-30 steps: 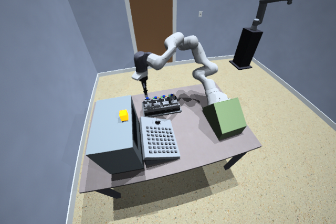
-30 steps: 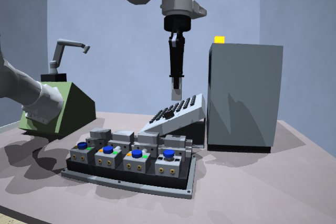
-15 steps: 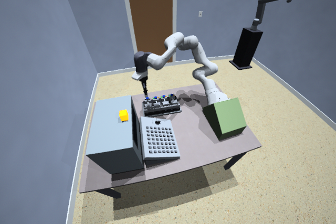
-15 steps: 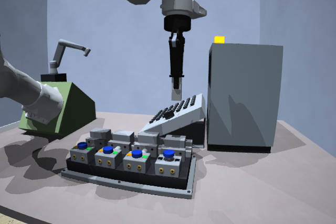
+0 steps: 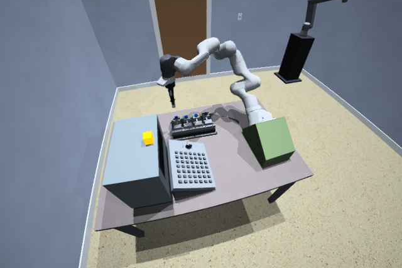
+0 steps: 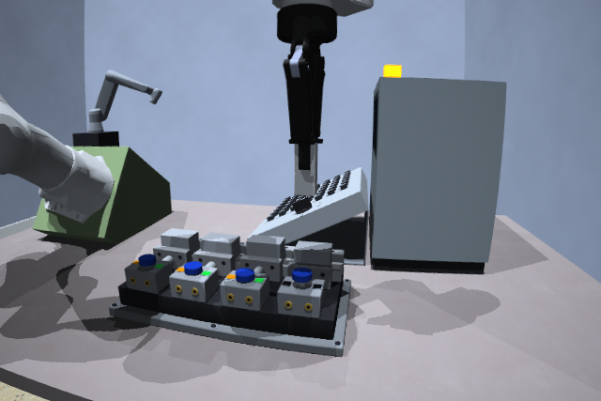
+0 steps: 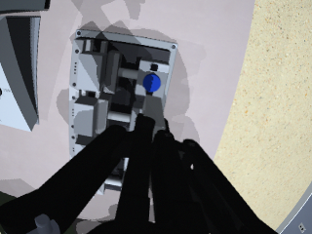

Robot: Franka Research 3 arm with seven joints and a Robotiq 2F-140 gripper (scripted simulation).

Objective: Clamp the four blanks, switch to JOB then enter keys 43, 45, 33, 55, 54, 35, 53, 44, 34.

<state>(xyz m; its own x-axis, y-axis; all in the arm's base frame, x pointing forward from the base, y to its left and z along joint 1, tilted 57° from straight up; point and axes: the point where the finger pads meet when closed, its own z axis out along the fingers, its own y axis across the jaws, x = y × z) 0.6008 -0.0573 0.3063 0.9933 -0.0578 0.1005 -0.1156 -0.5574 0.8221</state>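
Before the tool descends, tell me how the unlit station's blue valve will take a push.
The blue valve looks like a rigid knob on a short stem, so it should probably slide straight in. Its cap is small; the shut tool may slip off if off-centre.

Arm bent over, wrist pointing straight down; claw (image 6: 304, 177) fully closed, empty, hanging mid-air.
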